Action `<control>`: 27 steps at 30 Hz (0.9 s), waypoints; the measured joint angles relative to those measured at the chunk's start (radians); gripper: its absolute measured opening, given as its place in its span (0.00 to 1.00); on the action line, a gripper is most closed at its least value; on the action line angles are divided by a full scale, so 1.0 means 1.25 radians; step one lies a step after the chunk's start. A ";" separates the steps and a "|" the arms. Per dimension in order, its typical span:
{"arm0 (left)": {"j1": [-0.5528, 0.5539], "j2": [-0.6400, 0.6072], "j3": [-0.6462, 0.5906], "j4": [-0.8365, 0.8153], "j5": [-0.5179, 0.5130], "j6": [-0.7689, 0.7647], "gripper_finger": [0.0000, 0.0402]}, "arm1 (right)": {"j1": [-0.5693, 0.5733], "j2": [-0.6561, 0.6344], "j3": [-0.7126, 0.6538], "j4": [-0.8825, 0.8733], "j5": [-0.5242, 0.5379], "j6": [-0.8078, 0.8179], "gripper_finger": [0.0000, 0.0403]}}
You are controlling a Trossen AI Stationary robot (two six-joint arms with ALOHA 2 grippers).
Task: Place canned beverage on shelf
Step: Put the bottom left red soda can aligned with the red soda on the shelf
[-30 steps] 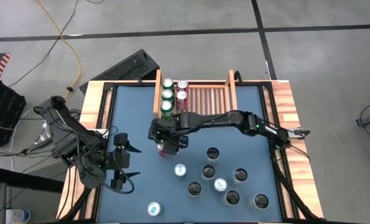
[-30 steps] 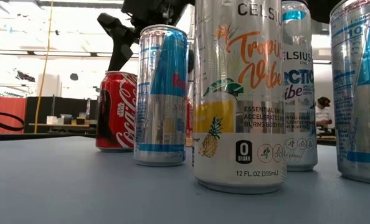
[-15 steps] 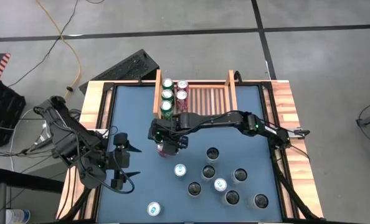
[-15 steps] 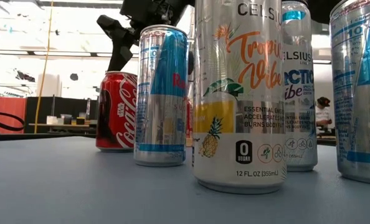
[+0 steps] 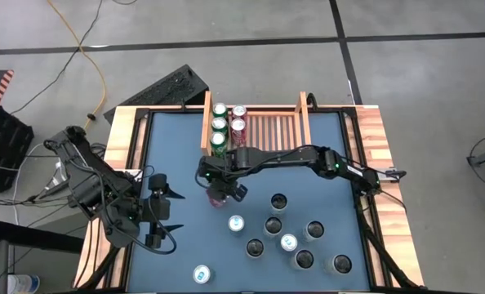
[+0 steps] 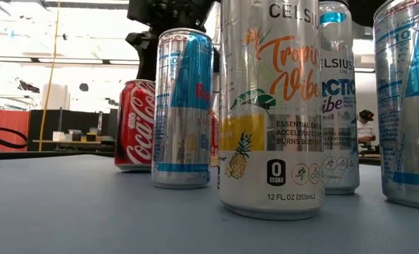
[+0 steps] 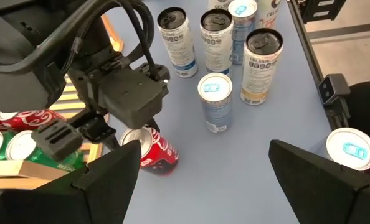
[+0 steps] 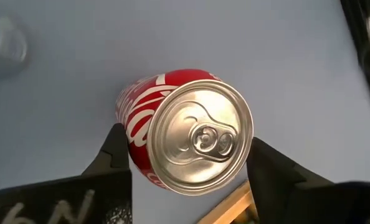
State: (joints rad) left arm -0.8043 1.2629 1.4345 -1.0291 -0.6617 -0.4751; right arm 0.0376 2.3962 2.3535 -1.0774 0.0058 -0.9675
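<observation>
Reaching across the blue desk (image 5: 177, 155) from the right side, the right pincer (image 5: 219, 189) sits over a red cola can (image 8: 185, 137), its two fingers (image 8: 113, 155) pressed against the can's opposite sides, so it is grasping the can. That can stands on the desk just in front of the shelf (image 5: 271, 129), near the shelf's left front corner, leaning slightly in the left wrist view. Inside the shelf, five cans (image 5: 229, 124) already fill the left end in two short rows, green ones beside red ones, while the slats to their right lie bare. A cluster of tall slim cans (image 5: 287, 237) stands upright on the desk to the right of the gripped can and nearer the front edge, well apart from the shelf; one of them, a blue and silver can (image 6: 184, 106), stands close before the cola can in the low view and partly hides it. Another single can (image 5: 201, 274) stands alone near the desk's front edge. The left pincer (image 5: 162, 214) waits with its fingers spread apart at the desk's left side, holding nothing.
</observation>
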 joint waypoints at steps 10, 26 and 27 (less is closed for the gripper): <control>0.000 0.000 0.000 -0.016 0.000 0.000 0.85 | -0.003 0.000 0.000 -0.009 0.078 0.340 0.45; -0.003 0.000 0.000 -0.018 0.023 0.008 0.85 | -0.071 -0.052 -0.004 -0.091 0.100 0.452 0.45; -0.003 0.000 0.000 -0.020 0.023 0.008 0.85 | -0.077 -0.060 -0.003 -0.087 0.100 0.452 0.45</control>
State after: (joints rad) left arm -0.8078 1.2629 1.4345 -1.0545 -0.6327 -0.4648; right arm -0.0582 2.3213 2.3496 -1.1857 0.1311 -0.4029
